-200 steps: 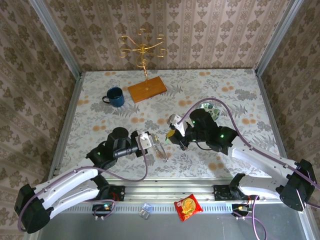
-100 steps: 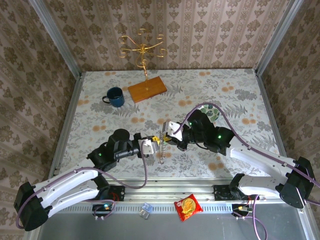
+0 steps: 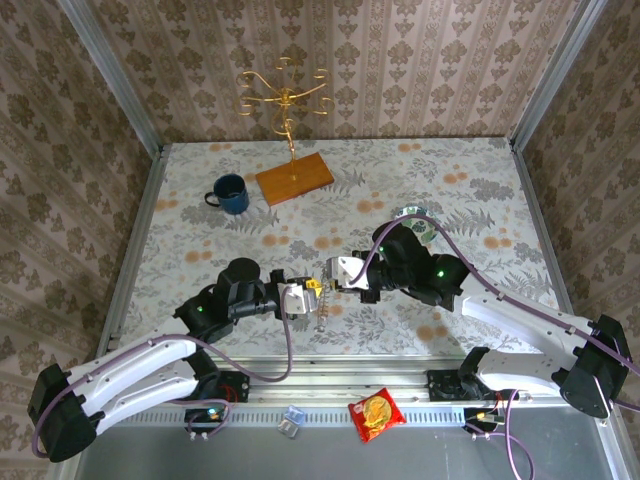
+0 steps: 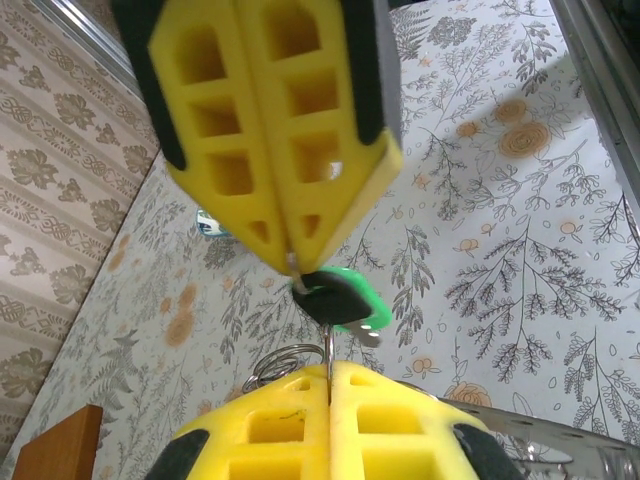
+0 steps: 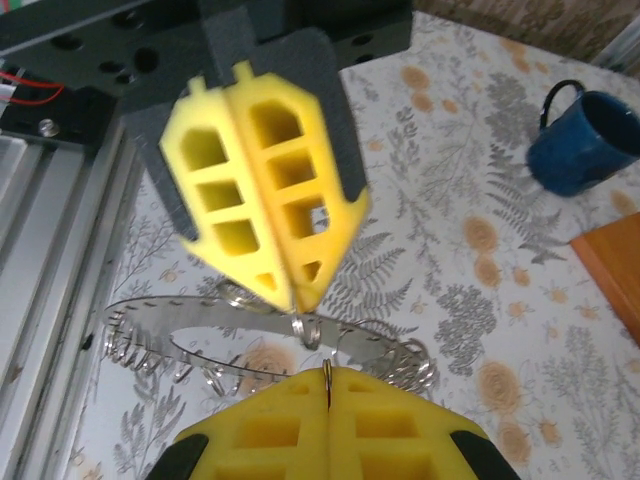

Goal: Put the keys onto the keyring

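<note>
My two grippers meet tip to tip over the front middle of the table. The left gripper (image 3: 307, 291) (image 4: 329, 378) is shut on a thin wire loop, the keyring (image 4: 328, 352), which I see edge-on between its yellow pads. The right gripper (image 3: 333, 277) (image 5: 327, 372) is shut on a thin metal piece. Right at its tips (image 4: 292, 262) hang the keys: a dark one (image 4: 328, 297) and, behind it, a green-headed one (image 4: 368, 310). In the right wrist view the left gripper's tips (image 5: 294, 300) pinch a small ring (image 5: 309, 330).
A wide flat grey ring (image 3: 321, 315) (image 5: 200, 322) carrying several small wire rings hangs in the air just below the grippers. A blue mug (image 3: 230, 193) and a gold stand on a wooden base (image 3: 294, 178) sit at the back left. A red snack packet (image 3: 375, 413) lies off the table in front.
The grippers were already close together and have moved only a little. Both stayed shut.
</note>
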Action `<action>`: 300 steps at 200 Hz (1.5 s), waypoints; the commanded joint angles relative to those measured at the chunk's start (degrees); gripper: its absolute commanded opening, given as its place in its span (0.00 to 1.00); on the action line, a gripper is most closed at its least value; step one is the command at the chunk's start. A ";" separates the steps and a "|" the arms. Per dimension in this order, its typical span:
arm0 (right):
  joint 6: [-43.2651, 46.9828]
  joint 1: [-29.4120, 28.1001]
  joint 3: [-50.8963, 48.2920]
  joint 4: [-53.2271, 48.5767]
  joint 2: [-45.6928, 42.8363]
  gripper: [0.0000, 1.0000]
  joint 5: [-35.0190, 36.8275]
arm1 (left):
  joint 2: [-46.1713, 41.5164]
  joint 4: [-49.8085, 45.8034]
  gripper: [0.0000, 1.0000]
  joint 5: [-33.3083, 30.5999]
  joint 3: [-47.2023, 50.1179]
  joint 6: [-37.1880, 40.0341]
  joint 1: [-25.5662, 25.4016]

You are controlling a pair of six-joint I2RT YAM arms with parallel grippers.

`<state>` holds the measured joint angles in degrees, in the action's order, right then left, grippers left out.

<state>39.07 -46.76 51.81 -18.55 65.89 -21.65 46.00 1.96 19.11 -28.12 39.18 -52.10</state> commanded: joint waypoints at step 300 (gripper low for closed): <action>-1.72 -0.40 1.29 -0.22 2.31 0.00 -3.90 | 1.44 2.61 0.00 1.74 -0.09 3.10 -1.33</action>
<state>37.32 -46.76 51.81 -17.04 67.79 -25.91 47.68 2.17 19.94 -28.12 40.80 -52.90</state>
